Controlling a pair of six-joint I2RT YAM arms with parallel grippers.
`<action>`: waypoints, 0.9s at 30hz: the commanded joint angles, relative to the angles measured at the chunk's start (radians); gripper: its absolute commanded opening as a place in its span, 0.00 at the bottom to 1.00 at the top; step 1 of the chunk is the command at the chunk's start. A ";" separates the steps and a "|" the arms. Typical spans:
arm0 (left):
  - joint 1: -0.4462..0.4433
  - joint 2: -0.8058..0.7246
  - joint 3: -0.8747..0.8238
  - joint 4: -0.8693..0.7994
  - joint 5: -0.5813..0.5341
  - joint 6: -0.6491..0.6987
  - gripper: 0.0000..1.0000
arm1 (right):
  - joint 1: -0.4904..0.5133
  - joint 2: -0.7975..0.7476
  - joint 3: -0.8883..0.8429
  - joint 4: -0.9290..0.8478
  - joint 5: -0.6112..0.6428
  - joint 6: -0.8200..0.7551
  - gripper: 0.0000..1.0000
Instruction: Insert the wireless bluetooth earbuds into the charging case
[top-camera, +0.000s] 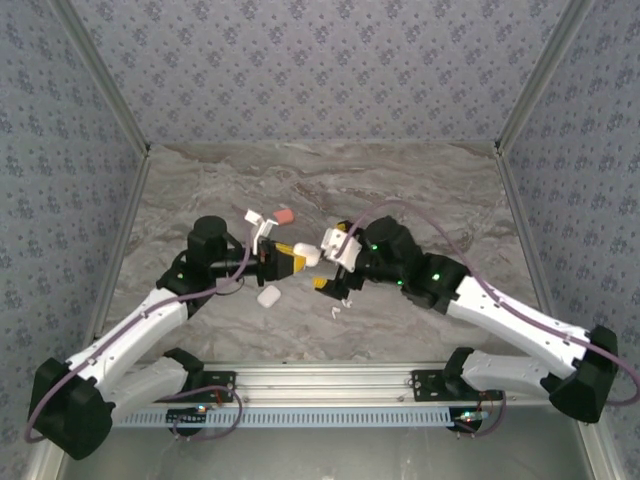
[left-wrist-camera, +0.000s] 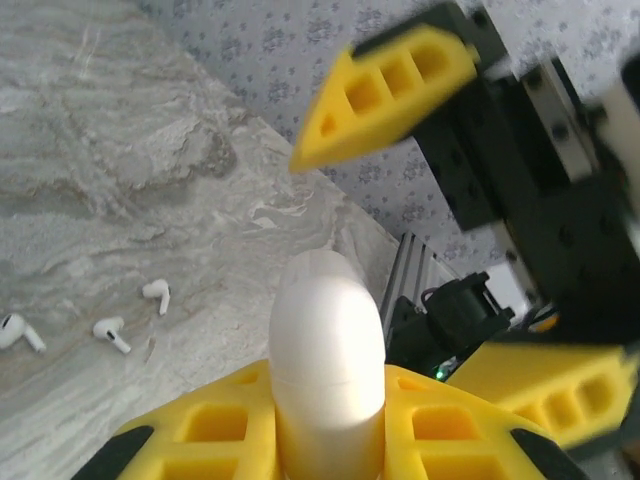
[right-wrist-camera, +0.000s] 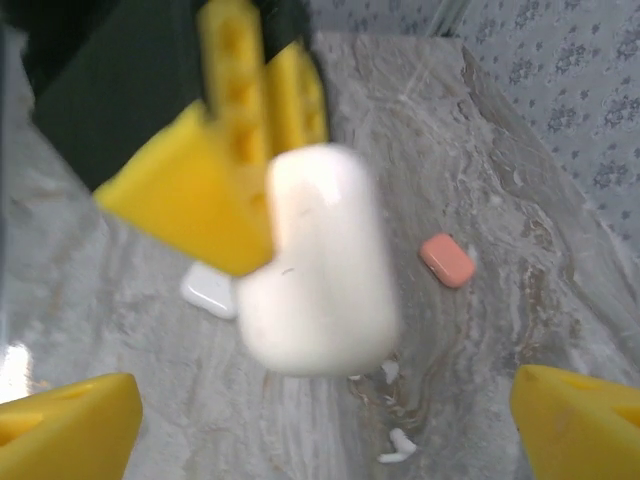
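Top camera is looking down from behind my bases (top-camera: 70, 405) onto the table (top-camera: 420, 190). Both wrist cameras are viewing the white case (left-wrist-camera: 328, 350) close-up, from opposite sides.

Three white earbuds (left-wrist-camera: 112, 335), two white cases (right-wrist-camera: 208, 290) and one coral case (right-wrist-camera: 447, 260) are visible.

Case (top-camera: 309, 256) betw. left pincer (top-camera: 299, 258) & right pincer (top-camera: 327, 262) (2nd case (top-camera: 268, 296) lies nearer, earbuds (top-camera: 336, 311) right of it).

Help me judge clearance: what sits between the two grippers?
A white case, clamped in the left gripper, pointing toward the open right gripper. The top view shows it.
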 joint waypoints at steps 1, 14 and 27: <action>-0.059 -0.053 -0.036 0.094 -0.084 0.143 0.05 | -0.069 -0.071 -0.036 0.020 -0.230 0.151 0.99; -0.132 -0.123 -0.126 0.222 -0.142 0.256 0.00 | -0.152 -0.068 -0.093 0.113 -0.327 0.236 0.94; -0.146 -0.120 -0.116 0.196 -0.135 0.281 0.00 | -0.172 0.004 -0.028 0.099 -0.279 0.215 0.79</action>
